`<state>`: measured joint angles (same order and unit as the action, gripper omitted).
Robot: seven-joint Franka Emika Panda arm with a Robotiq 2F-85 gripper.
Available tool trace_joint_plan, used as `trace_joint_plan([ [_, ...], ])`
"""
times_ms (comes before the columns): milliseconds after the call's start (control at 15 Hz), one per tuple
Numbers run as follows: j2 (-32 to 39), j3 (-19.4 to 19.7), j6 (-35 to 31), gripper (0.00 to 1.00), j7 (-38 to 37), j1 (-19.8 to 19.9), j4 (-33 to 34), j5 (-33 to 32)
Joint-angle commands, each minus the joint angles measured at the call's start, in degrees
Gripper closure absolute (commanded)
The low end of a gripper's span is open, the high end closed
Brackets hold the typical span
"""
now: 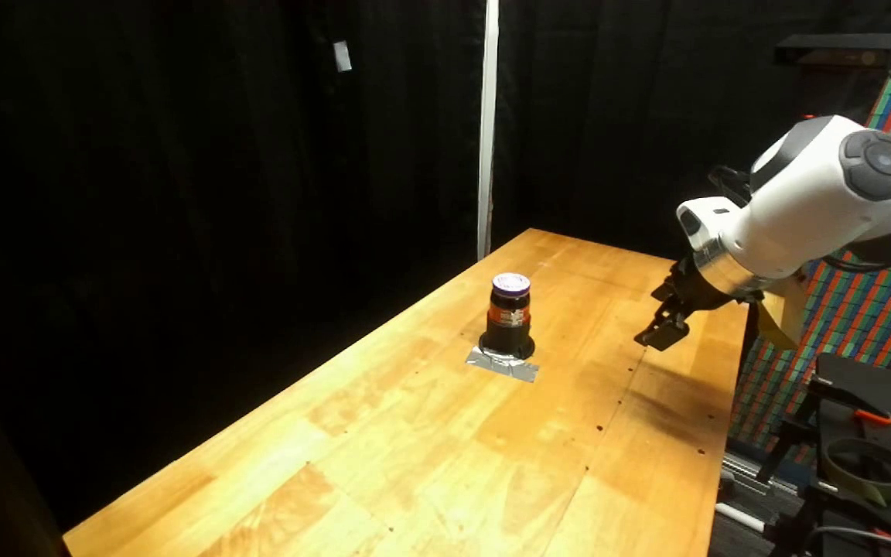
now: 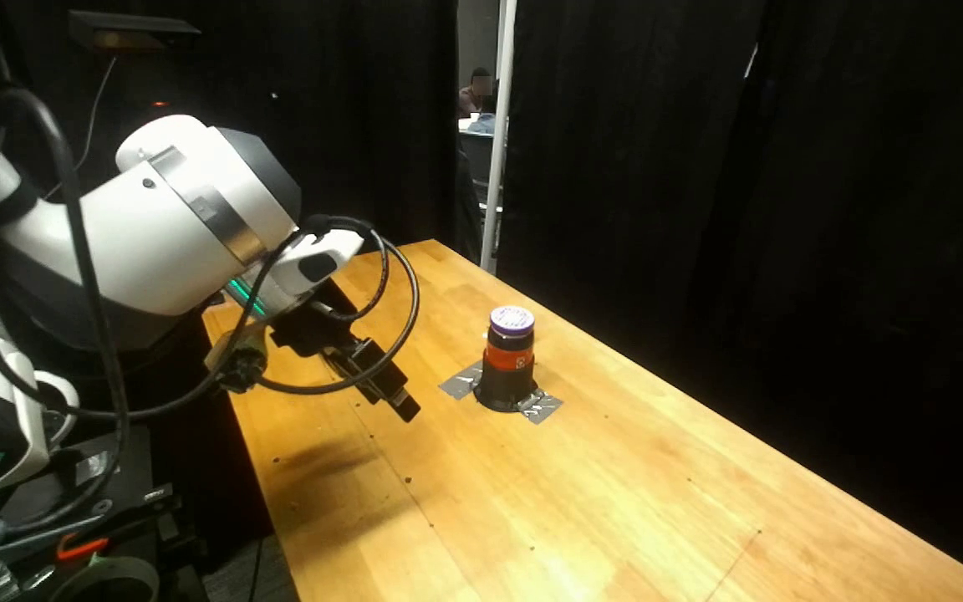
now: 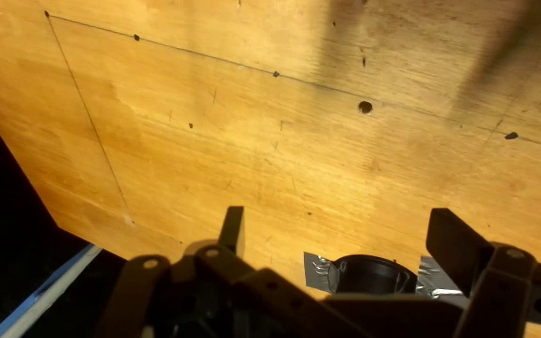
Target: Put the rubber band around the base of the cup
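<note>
The cup point(image 1: 509, 313) is a dark cylinder with an orange band and a white and purple lid; it also shows in an exterior view point(image 2: 510, 356). It stands upright in a black flared base point(image 2: 505, 390), which is taped to the wooden table. In the wrist view only part of the black base point(image 3: 374, 274) shows, at the bottom beyond the jaws. I see no rubber band in any view. My gripper point(image 3: 338, 209) is open with nothing between its fingers. In both exterior views the gripper point(image 1: 656, 336) point(image 2: 405, 406) hangs above the table, beside the cup and apart from it.
Silver tape point(image 1: 503, 365) point(image 2: 542, 407) holds the base to the wooden table point(image 1: 430, 464). A black side shelf point(image 1: 871, 402) with a tape roll point(image 1: 867, 468) stands beside the table edge. Black curtains and a white pole point(image 1: 488, 131) are behind. Cables point(image 2: 402, 334) loop around the wrist.
</note>
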<state>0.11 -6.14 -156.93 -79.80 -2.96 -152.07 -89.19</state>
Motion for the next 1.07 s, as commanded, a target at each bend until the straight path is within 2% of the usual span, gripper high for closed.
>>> trace_joint_plan([
  [0, -4.97, 0.00, 0.76, 0.00, 15.16, -1.43, -1.04, 15.62],
  [267, -9.88, -0.60, 4.30, 0.00, 32.35, -3.39, 0.09, 35.24],
  [533, -17.09, -2.07, 14.00, 0.00, 48.22, -5.91, 4.00, 54.20],
  [800, -23.92, -4.55, 26.64, 0.00, 58.53, -5.41, 11.46, 64.49],
  [1000, -27.27, -4.89, 34.62, 0.00, 63.10, -4.58, 17.22, 67.38],
])
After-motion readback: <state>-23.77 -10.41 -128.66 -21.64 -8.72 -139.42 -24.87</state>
